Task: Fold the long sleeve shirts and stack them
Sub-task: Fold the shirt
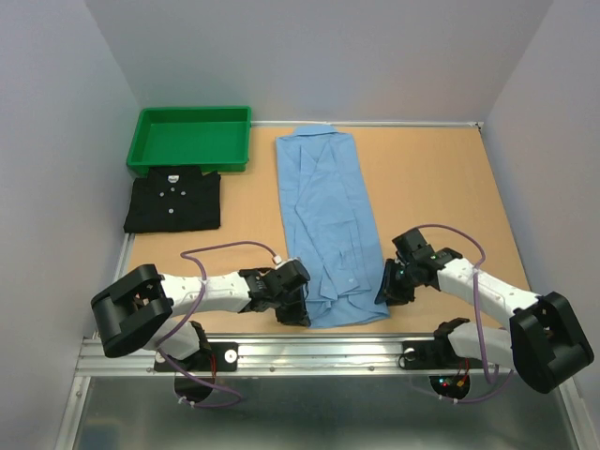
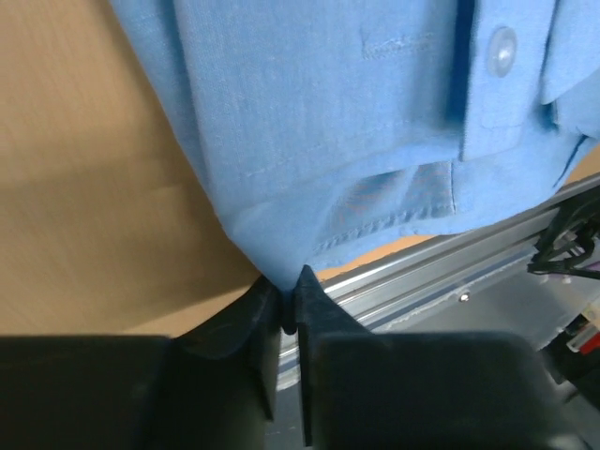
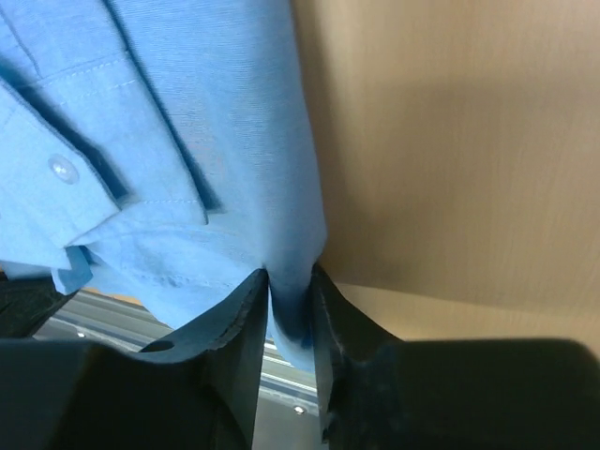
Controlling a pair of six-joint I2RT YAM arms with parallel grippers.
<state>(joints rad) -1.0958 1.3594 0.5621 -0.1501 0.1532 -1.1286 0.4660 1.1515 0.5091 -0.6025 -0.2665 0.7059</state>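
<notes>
light blue shirt (image 1: pixel 323 220): flat, table (image 1: pixel 441 187) centre, hem at near edge | left tool (image 2: pixel 289 300): clenched on near-left hem corner | right tool (image 3: pixel 289 292): clenched on near-right hem corner | black shirt (image 1: pixel 173 202): folded, left edge | handling: light, limp, likely to sag; corners best

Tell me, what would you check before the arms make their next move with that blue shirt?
1. Left jaws pinch the light blue shirt at its near left corner: ok.
2. Right jaws pinch its near right corner: ok.
3. Every cloth layer caught at each corner: cannot tell.
4. Shirt lies as a flat, narrow strip: ok.
5. Black shirt folded, apart from the blue one: ok.
6. Green tray out of the fold's path: ok.
</notes>
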